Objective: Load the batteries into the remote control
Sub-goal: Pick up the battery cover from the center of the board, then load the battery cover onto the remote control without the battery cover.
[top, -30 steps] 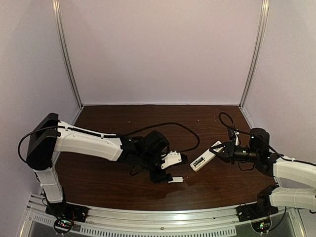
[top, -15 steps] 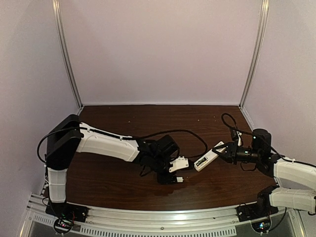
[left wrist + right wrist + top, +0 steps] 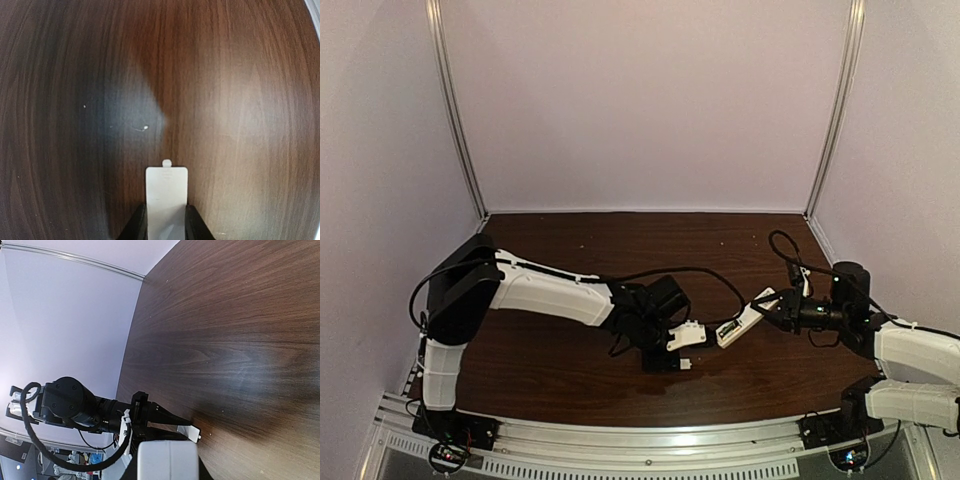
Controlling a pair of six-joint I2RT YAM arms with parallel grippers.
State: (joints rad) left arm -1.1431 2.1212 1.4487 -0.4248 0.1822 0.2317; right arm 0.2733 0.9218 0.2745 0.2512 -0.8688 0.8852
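The white remote control (image 3: 740,324) hangs tilted above the table in my right gripper (image 3: 766,306), which is shut on its far end. In the right wrist view its white end (image 3: 167,459) fills the bottom edge between the fingers. My left gripper (image 3: 672,362) is shut on the small flat white cover piece (image 3: 684,364), held low over the table just left of and below the remote. The left wrist view shows the cover (image 3: 166,192) with its tab pointing away, pinched between the black fingers (image 3: 139,225). The batteries are out of view.
The dark wooden table (image 3: 620,250) is walled in by pale panels at the back and sides. A black cable (image 3: 700,272) loops over the table behind the left wrist. In the right wrist view the left gripper (image 3: 170,421) points its cover (image 3: 192,433) toward the remote.
My left arm has stretched rightward, reaching down to the cover piece. My right gripper has shifted the remote slightly right and kept hold of it.
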